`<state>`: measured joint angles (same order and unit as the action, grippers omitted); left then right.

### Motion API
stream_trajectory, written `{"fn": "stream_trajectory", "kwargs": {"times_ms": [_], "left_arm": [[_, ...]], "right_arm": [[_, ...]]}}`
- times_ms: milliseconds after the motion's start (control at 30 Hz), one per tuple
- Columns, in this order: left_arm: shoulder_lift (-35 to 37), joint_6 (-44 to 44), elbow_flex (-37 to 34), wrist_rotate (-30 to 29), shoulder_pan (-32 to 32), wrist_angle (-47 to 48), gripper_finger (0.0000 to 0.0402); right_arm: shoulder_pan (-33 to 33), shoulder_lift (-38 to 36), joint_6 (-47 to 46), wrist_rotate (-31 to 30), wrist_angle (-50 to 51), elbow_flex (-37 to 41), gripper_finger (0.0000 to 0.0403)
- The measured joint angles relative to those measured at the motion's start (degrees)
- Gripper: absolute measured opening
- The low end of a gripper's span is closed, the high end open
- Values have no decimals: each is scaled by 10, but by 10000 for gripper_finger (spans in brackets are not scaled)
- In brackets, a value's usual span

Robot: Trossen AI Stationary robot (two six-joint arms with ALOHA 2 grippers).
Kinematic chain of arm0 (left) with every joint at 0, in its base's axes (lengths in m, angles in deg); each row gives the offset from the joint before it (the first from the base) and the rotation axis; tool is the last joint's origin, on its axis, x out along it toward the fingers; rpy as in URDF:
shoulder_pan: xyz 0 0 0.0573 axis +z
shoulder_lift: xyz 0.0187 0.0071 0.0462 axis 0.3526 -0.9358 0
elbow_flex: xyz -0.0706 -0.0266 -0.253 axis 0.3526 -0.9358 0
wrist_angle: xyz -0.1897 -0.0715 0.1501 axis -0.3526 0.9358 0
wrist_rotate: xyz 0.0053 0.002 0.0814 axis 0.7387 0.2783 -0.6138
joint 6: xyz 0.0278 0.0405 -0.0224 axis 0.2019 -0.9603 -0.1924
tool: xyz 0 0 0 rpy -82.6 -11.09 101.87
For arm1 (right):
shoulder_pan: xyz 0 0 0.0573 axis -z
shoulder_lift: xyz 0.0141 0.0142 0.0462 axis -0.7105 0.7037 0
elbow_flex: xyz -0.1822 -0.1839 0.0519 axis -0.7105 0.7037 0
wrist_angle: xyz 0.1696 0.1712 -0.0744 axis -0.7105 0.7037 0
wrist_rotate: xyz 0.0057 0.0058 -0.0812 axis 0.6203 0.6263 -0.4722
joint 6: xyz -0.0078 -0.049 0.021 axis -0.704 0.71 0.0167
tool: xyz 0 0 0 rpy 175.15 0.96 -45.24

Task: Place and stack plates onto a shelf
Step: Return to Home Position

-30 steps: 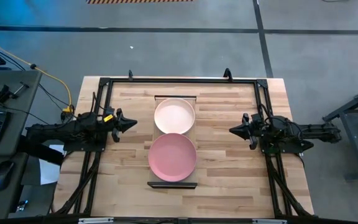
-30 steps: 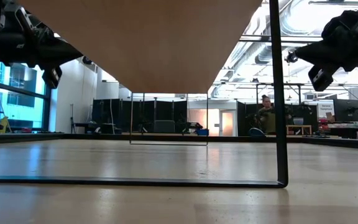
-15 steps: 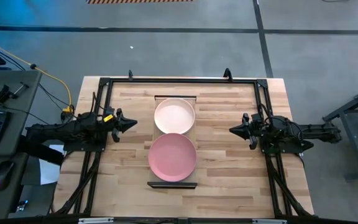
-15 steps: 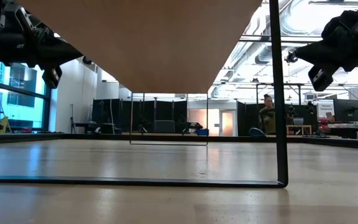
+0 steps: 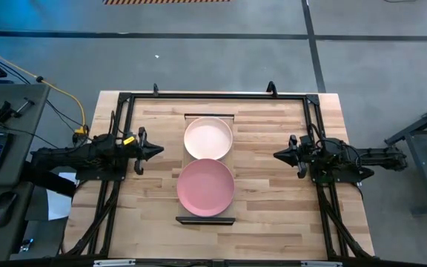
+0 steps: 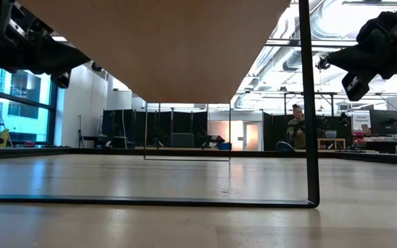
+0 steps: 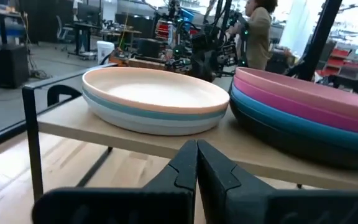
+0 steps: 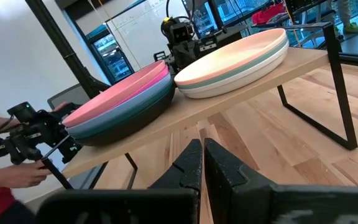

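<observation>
the worktop [image 5: 265,200] fills the middle of my high view. the shelf [image 8: 306,61] runs down its centre from upper middle to lower middle, with a dark rail at each end. in my low view its underside takes up the upper centre of the frame.

all the plates i can see are on the shelf, in two stacks set close together along it. in the high view, the stack nearer the top of the frame has the peach plate [image 5: 208,138] uppermost. the one nearer the bottom has the pink plate [image 5: 206,187] uppermost. my left wrist view shows the edges. under the peach there is a pale blue-green band, then white at the base. under the pink there is magenta, then teal, then black at the bottom.

the left arm [image 5: 87,156] lies at the left of the high view, pointing in toward the shelf. the left jaws are well short of the plates, pressed together and holding nothing. the right arm [image 5: 347,157] mirrors it at the right. the right jaws are also together and empty, well apart from the shelf.

far behind the worktop, right of centre in the low view, a person [image 6: 296,127] stands in the room.
</observation>
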<state>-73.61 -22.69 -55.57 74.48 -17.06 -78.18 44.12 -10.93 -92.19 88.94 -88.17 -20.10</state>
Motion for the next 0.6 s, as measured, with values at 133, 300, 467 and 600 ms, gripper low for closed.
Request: {"fn": "stream_trajectory", "kwargs": {"times_ms": [133,300,467,600], "left_arm": [[0,-33,0,-5,-29,0,1],[0,-44,0,-6,-60,0,1],[0,-12,0,-7,-60,-1,1],[-9,3,0,-7,-60,1,1]], "right_arm": [[0,0,0,0,0,0,0],[0,0,0,0,0,0,0],[0,0,0,0,0,0,0],[0,0,0,0,0,0,0]]}}
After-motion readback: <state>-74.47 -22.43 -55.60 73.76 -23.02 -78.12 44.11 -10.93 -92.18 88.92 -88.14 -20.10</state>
